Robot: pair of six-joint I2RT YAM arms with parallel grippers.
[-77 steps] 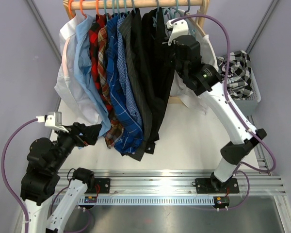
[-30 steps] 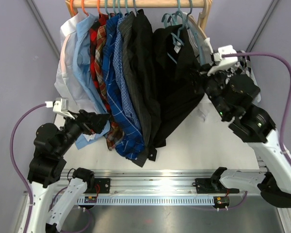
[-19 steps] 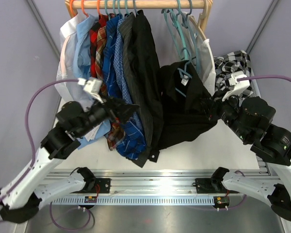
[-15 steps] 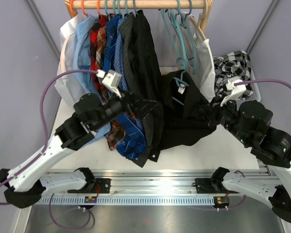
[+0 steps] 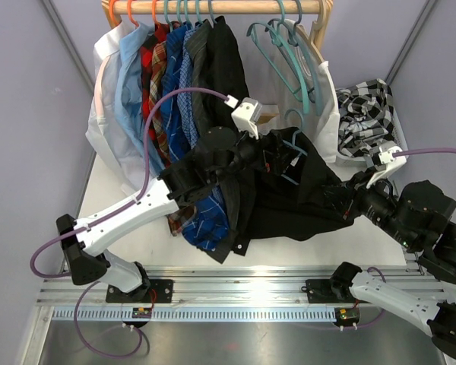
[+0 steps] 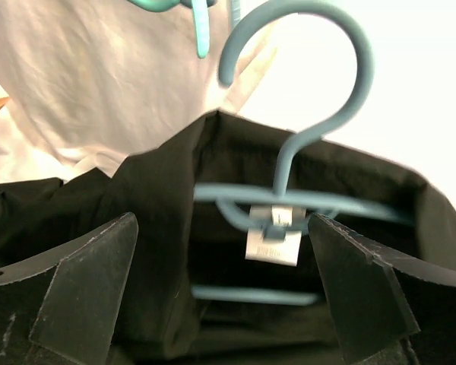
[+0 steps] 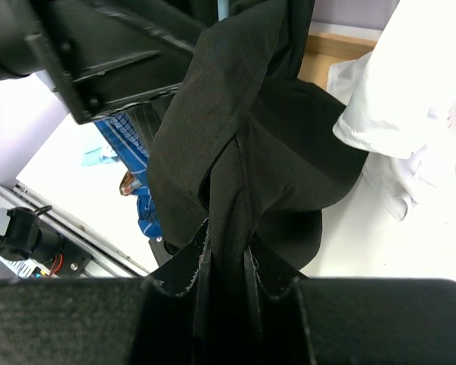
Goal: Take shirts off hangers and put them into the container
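Versus the earlier top view: the left arm has swung further right and the black shirt point(image 5: 304, 199) has sunk lower, clear of the rail point(image 5: 235, 6). The left gripper point(image 6: 222, 228) is spread wide at the shirt's collar, with the teal hanger point(image 6: 287, 163) between its 2 fingers, untouched. The right gripper point(image 7: 226, 258) pinches a fold of the shirt's body. The shirt stretches between both grippers, left of the far-right container point(image 5: 400, 139).
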